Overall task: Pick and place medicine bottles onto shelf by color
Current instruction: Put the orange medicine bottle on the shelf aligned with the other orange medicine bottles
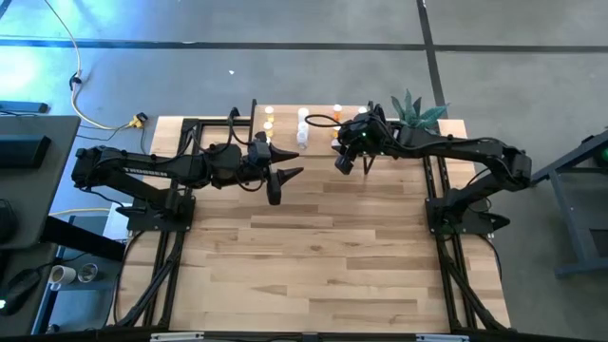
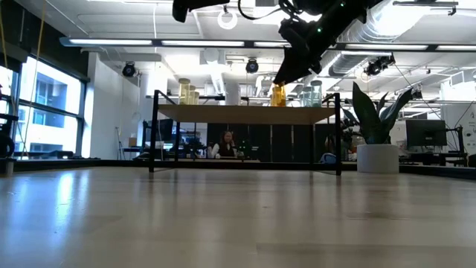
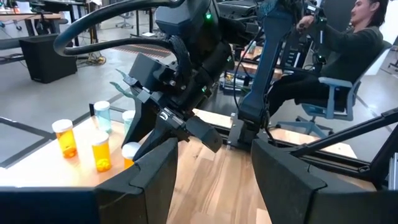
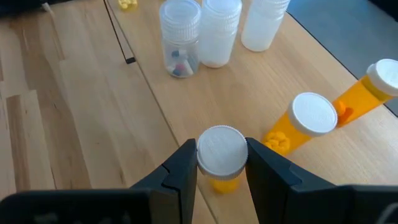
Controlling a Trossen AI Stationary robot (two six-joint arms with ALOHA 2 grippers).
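The shelf (image 2: 245, 114), a light-wood board on black legs, stands at the table's far edge. On it stand yellow bottles (image 2: 187, 91), clear and white bottles (image 4: 180, 37) and orange bottles (image 4: 314, 118). My right gripper (image 4: 221, 158) is over the shelf's right part, shut on an orange bottle with a white cap (image 4: 221, 150). In the low view this bottle (image 2: 278, 95) is down at the board. My left gripper (image 1: 290, 166) hovers open in front of the shelf, with nothing between its fingers (image 3: 155, 180). My right gripper pinches the orange bottle's white cap (image 4: 221, 140) between its two fingers, one on each side. The fingers come from above, slanting down toward the left. The bottle is upright below the fingers, its orange body (image 4: 224, 184) just over the board; I cannot tell whether it rests on the board.
A potted green plant (image 1: 415, 112) stands right of the shelf at the far right corner. Two orange bottles (image 4: 379, 81) stand close beside the held one. The wide wooden table (image 1: 323, 256) stretches toward the near edge. A person sits beyond the table (image 3: 348, 43).
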